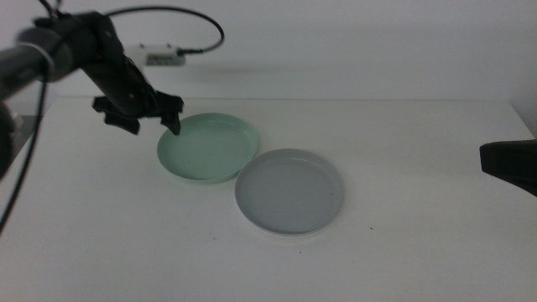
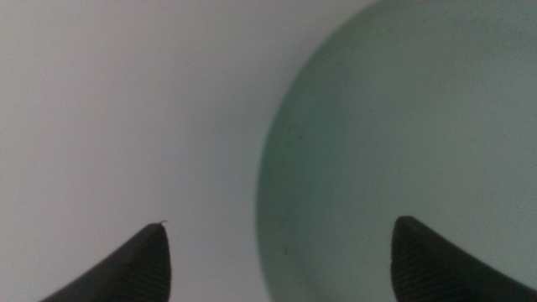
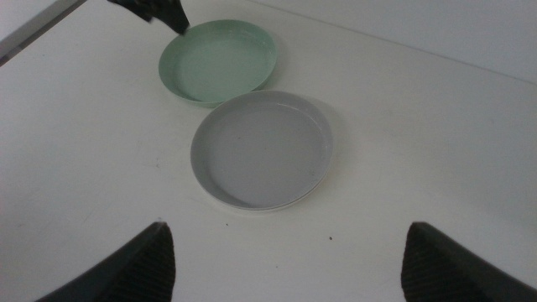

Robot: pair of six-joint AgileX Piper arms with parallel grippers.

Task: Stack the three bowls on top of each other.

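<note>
White table, pale wall; left gripper jaws apart astride mint bowl rim (right gripper apart).

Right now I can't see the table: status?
Left claw open, straddling green bowl rim. Right claw open, waiting. Grey bowl alongside. Nothing blocking.

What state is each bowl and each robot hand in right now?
mint green bowl: upright on the table, empty, unstacked.
grey bowl: upright, empty, resting on another bowl.
white bowl: under the grey one, only its rim showing.
left end effector: open, straddling the mint green bowl's rim.
right end effector: open, waiting at the table's right side, holding nothing.
</note>
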